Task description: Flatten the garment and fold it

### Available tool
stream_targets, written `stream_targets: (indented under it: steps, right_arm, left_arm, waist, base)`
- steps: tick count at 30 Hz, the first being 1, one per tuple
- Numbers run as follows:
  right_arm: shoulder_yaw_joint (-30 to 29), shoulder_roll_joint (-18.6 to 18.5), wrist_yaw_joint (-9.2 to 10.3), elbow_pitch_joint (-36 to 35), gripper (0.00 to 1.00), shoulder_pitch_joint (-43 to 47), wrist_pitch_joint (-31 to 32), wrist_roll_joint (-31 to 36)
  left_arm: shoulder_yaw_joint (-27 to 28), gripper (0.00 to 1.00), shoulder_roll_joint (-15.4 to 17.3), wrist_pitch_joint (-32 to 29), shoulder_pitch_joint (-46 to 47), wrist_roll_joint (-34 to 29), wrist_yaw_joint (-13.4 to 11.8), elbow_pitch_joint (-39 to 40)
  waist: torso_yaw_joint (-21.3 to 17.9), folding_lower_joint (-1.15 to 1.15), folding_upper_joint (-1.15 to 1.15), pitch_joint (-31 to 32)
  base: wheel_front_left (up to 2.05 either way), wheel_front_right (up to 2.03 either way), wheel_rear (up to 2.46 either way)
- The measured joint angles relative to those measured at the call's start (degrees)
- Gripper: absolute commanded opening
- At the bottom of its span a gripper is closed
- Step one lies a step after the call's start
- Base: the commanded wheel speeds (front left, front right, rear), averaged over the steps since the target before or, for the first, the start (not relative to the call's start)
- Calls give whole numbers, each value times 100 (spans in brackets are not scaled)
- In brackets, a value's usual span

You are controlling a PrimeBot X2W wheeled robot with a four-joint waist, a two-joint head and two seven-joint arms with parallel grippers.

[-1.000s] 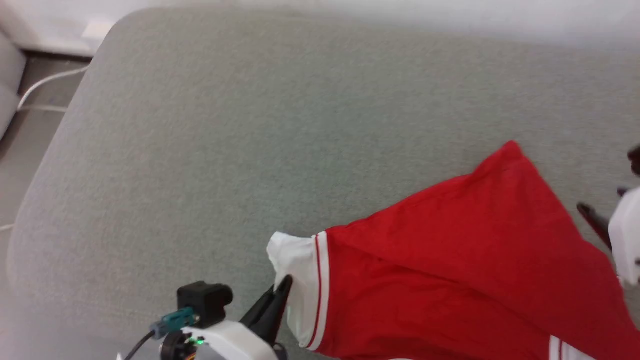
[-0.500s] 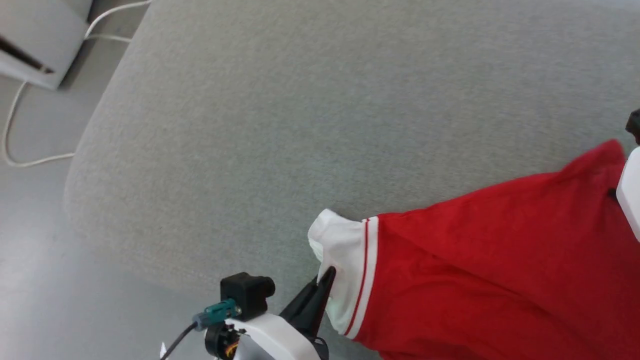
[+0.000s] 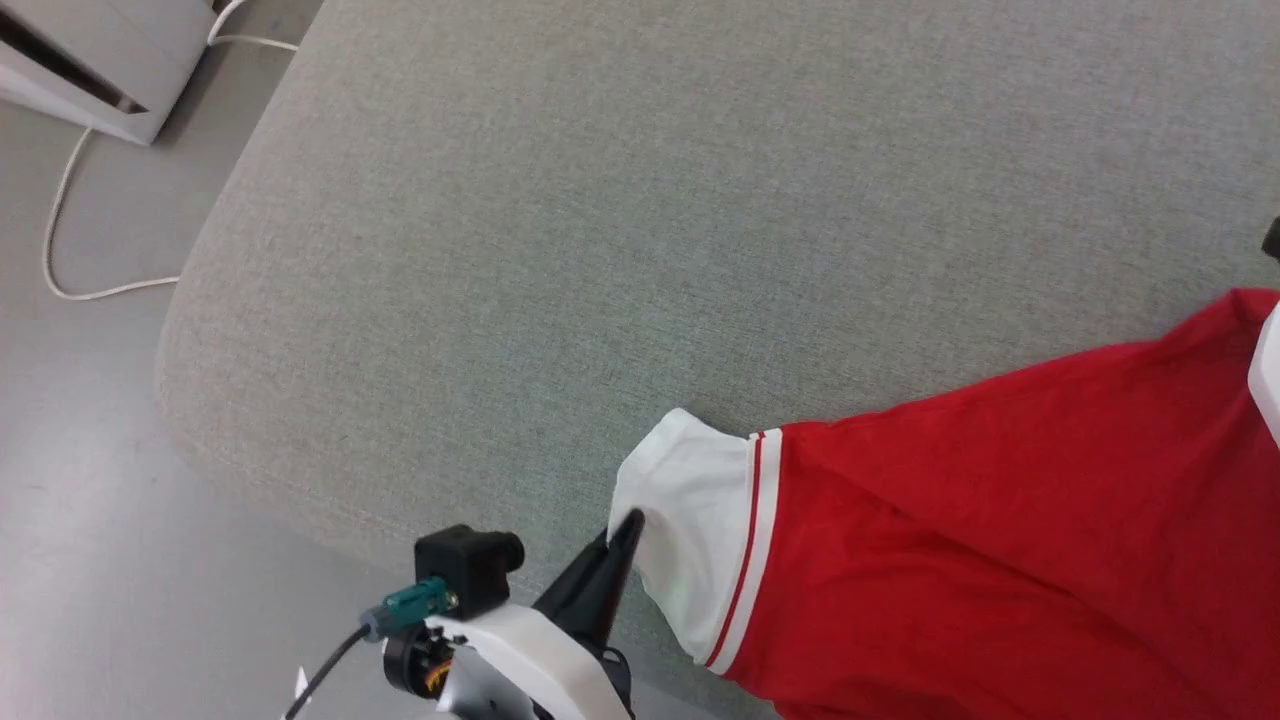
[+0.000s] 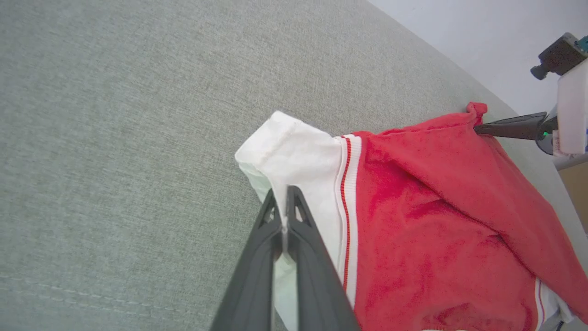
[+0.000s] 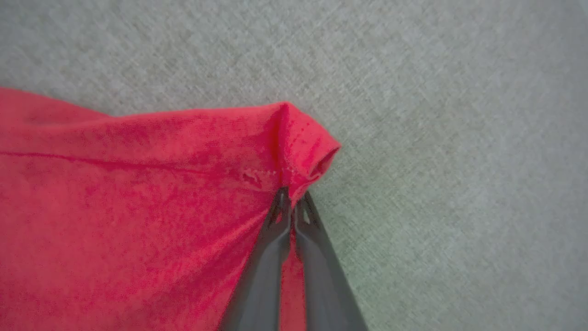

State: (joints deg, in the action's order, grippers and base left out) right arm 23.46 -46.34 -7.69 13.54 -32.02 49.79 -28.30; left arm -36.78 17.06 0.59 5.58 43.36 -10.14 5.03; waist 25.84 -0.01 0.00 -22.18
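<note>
Grey-green woven upholstery over a broad padded cushion [image 3: 600, 200], rounded at its corner, above smooth grey floor [image 3: 90, 520] with a white cable [image 3: 55, 240] and a pale boxy unit [image 3: 90, 60]. Spread across the cushion's right part: the garment [image 3: 1000, 520]. On its white sleeve, left gripper [image 4: 285, 195] fingers pinched together; on a red hem corner, right gripper [image 5: 292, 196] fingers clamped likewise.

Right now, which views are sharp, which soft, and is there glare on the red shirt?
Head view: sharp, evenly lit, no glare on the red jersey-style T-shirt with white sleeves; weave of the grey fabric cushion clear. Left wrist view: crisp, but the red looks oversaturated and blotchy. Right wrist view: softest, hazy, dark fingers of the right gripper blurred.
</note>
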Motion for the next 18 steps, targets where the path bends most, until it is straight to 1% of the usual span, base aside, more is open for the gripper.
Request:
stream_targets:
  steps: [4, 7, 10, 15, 18]
  right_arm:
    - [-152, 196, 7, 269, 0, -66, -512, 10]
    - [-333, 423, 8, 431, 0, -79, -942, 19]
    - [-476, 589, 8, 404, 0, -105, -1254, -19]
    - [-522, 566, 8, 82, 0, -281, -1635, 24]
    - [-532, 558, 7, -170, 0, -298, -1796, 47]
  left_arm:
    - [83, 0, 123, -14, 50, -2, -33, 92]
    - [194, 0, 260, -15, 62, -9, -59, 207]
    - [323, 0, 447, -80, 90, -12, -114, 343]
    - [714, 0, 907, -196, 195, -59, -278, 619]
    - [988, 0, 1091, -288, 390, -58, -379, 832]
  waist:
    - [-103, 3, 0, 124]
    - [-209, 3, 0, 270]
    - [-341, 3, 0, 450]
    - [-664, 2, 0, 749]
    - [-886, 2, 0, 944]
  base:
    - [0, 0, 0]
    - [0, 0, 0]
    - [0, 0, 0]
    - [0, 0, 0]
    - [0, 0, 0]
